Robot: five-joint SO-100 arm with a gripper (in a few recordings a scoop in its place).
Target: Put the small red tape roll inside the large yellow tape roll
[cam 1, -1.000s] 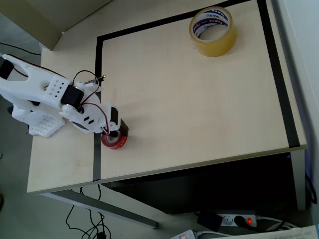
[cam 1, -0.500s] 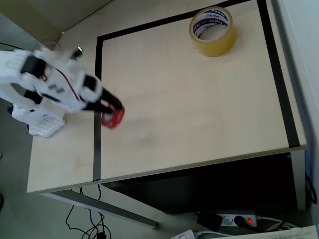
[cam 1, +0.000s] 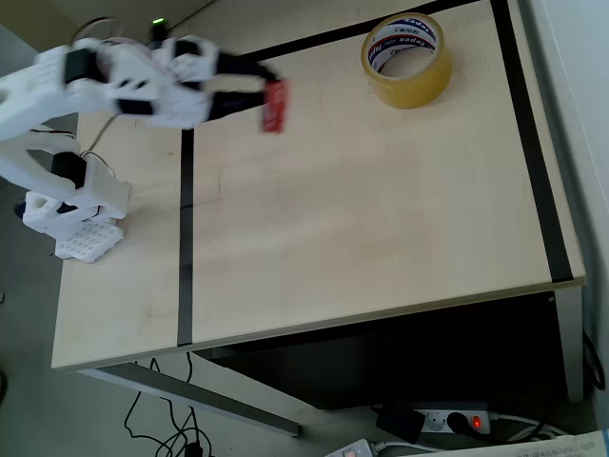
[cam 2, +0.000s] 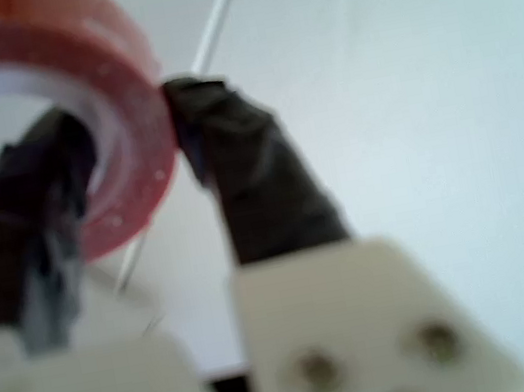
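Two dark fingers (cam 2: 241, 190) of the gripper (cam 2: 126, 144) are closed on the wall of the small red tape roll (cam 2: 113, 100), a ring of red tape with a pale core: in the wrist view one finger sits inside the ring and the other presses its outer face. In the overhead view that roll (cam 1: 275, 105) is held clear of the pale wooden table (cam 1: 381, 228), edge-on to the camera. The pickup looks done, then; what is left is the carry and the drop. The large yellow tape roll (cam 1: 406, 59), a wide translucent ring with printed white core, lies flat near the table's far right corner, well apart from the red one (its hole faces up, unobstructed). The white arm (cam 1: 105, 86) reaches out level from its base at the left, blurred, gripper pointing right toward the yellow roll.
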